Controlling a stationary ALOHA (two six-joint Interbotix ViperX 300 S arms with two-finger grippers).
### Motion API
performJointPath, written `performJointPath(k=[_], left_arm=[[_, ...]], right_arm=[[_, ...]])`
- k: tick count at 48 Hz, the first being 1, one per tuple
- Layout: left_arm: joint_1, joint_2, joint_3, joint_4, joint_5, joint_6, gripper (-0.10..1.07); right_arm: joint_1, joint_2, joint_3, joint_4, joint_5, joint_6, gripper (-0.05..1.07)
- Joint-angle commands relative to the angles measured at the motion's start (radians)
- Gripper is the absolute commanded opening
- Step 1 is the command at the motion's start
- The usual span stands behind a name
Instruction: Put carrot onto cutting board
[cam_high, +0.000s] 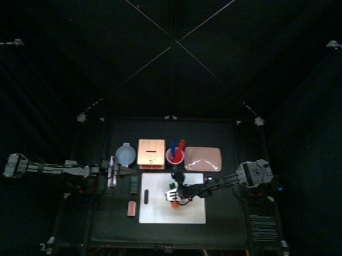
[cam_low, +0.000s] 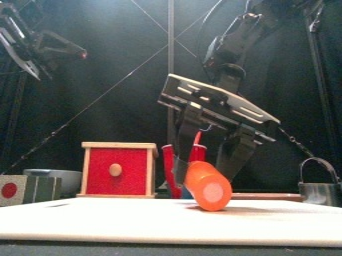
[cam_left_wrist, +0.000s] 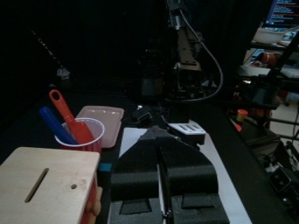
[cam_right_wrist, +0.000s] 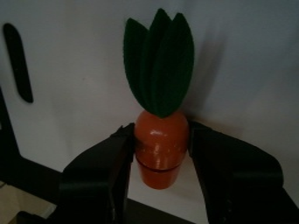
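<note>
Top view: large plain white flat cutting board sits lower centre of the black worktop. Right hand reaches in from the right and is over the board. Left hand parked mid-left, off the board. Wooden box, pinkish-tan tray and a small pinkish-orange stick lie around it.

Front view: bright orange toy carrot is centre frame, its lower end on or just above the white board; contact line not resolvable. Right hand brackets it from above. Red-framed wooden box behind, lower left.

Left wrist view: left hand has its jaws together, nothing held. Cup with red and blue utensils at left.

Right wrist view: right hand has jaws wide, one each side of the carrot, which shows green leaves; they look to touch its flanks, so likely gripped.

Step judgement: placement nearly done. Do it well by lowering until the carrot rests flat, open fully, retreat straight up so the jaws don't drag it off.

Surroundings: black curtains with guy lines all round; worktop matte black.
</note>
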Motion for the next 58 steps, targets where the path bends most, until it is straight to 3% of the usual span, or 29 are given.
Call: performJointPath(k=[1, 17, 58], left_arm=[[0.005, 0.005, -0.02, -0.002, -0.012, 0.002, 0.01], [0.011, 0.005, -0.025, 0.0, -0.012, 0.002, 0.01], [0.011, 0.005, -0.021, -0.002, -0.012, 0.0, 0.01]], right_arm=[[-0.012, -0.018, -0.008, -0.006, 0.0, 0.002, 0.74], [-0.014, -0.011, -0.021, -0.003, 0.038, 0.002, 0.94], [-0.014, -0.028, -0.084, -0.066, 0.158, -0.003, 0.94]])
